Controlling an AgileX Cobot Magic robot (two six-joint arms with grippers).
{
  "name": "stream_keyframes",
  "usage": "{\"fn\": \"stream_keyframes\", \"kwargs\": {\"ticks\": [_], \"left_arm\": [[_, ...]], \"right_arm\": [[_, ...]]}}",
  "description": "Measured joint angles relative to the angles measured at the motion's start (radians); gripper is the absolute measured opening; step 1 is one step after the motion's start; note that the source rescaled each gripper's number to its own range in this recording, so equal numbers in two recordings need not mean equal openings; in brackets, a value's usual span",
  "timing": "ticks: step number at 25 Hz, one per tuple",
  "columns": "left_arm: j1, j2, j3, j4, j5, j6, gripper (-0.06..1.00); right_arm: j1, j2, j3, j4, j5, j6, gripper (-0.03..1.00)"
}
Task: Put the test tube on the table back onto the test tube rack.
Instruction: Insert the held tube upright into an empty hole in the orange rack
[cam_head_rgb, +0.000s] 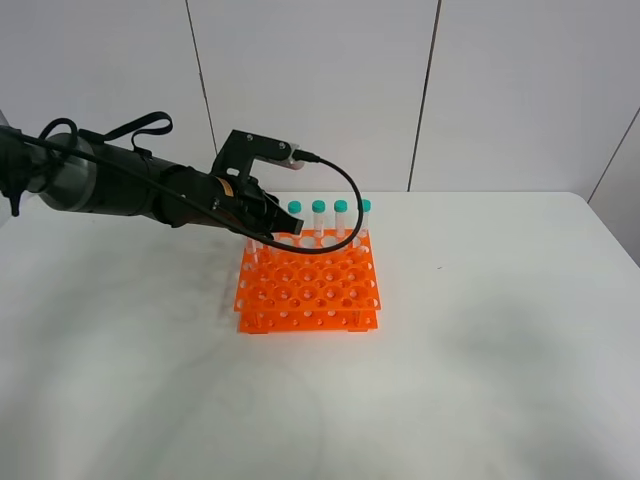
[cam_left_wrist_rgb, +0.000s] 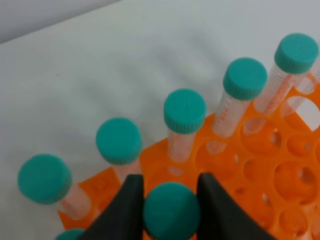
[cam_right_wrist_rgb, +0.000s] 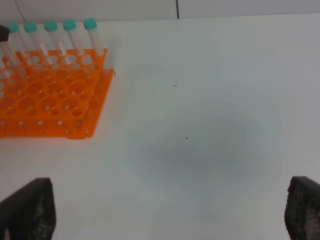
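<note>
My left gripper (cam_head_rgb: 272, 232) is over the back left part of the orange test tube rack (cam_head_rgb: 308, 290). In the left wrist view its two black fingers (cam_left_wrist_rgb: 125, 210) are shut on the teal cap of a test tube (cam_left_wrist_rgb: 171, 211), which stands upright just inside the back row of tubes (cam_left_wrist_rgb: 184, 111). The held tube's lower end is hidden, so I cannot tell whether it sits in a hole. My right gripper (cam_right_wrist_rgb: 164, 205) is open and empty above the bare white table (cam_right_wrist_rgb: 200, 125), well to the right of the rack (cam_right_wrist_rgb: 50, 100); it is out of the high view.
Several teal-capped tubes (cam_head_rgb: 341, 206) stand along the rack's back row. The left arm and its cable (cam_head_rgb: 340, 215) stretch in from the left. A grey panelled wall (cam_head_rgb: 320, 90) stands behind the table (cam_head_rgb: 480, 350).
</note>
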Motion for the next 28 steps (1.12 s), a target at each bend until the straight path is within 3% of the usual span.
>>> {"fn": "stream_keyframes", "kwargs": {"ticks": [28], "left_arm": [[0.0,0.042,0.009,-0.002,-0.05,0.0,0.0]], "right_arm": [[0.0,0.0,0.0,0.003,0.0,0.0,1.0]]}}
